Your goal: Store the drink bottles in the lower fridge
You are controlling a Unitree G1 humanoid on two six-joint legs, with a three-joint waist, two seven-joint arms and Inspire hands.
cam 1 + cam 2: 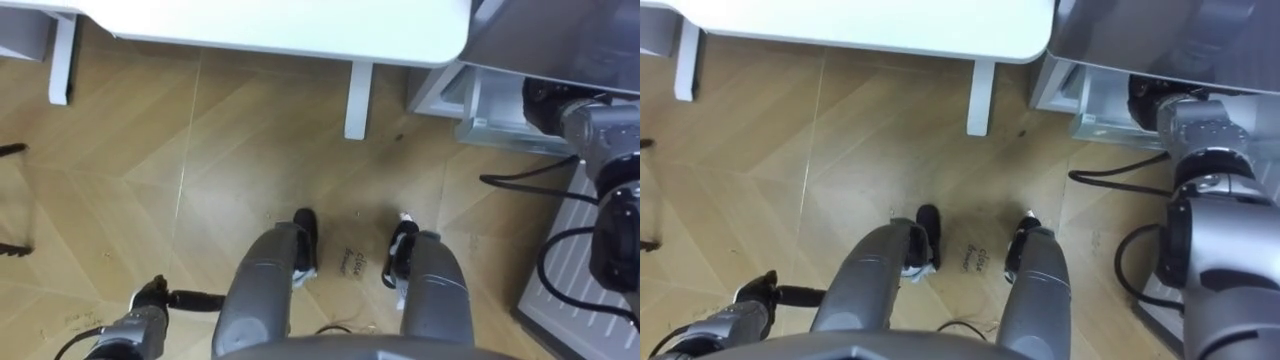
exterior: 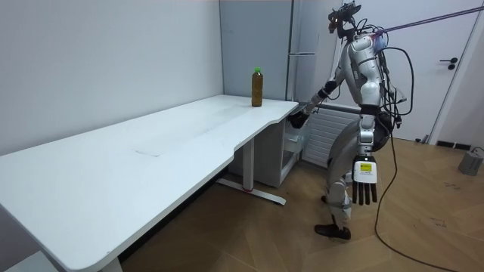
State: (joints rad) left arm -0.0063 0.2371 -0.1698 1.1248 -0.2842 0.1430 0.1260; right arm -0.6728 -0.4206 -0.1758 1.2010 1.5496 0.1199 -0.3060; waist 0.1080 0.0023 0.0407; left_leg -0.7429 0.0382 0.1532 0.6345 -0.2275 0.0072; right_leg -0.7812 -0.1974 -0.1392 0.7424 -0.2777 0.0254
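Note:
A brown drink bottle [image 2: 257, 87] with a green cap stands upright on the far corner of the white table [image 2: 136, 162], next to the tall grey fridge [image 2: 302, 38]. I stand at the table's end, facing the fridge's lower part [image 1: 490, 115], whose pale door shelf shows at the upper right of the eye views. My right arm stretches forward to it. My right hand [image 1: 545, 100] is dark against the opening, and its grasp is not readable. My left hand [image 2: 364, 181] hangs beside my leg with straight fingers and holds nothing; it also shows low at the left [image 1: 150, 300].
The table's edge [image 1: 300, 40] and its white leg [image 1: 358, 100] are straight ahead of me. A white slatted panel [image 1: 565, 285] lies low at my right. Bare wooden floor [image 1: 150, 180] spreads to my left. A small metal can [image 2: 473, 161] stands near the door.

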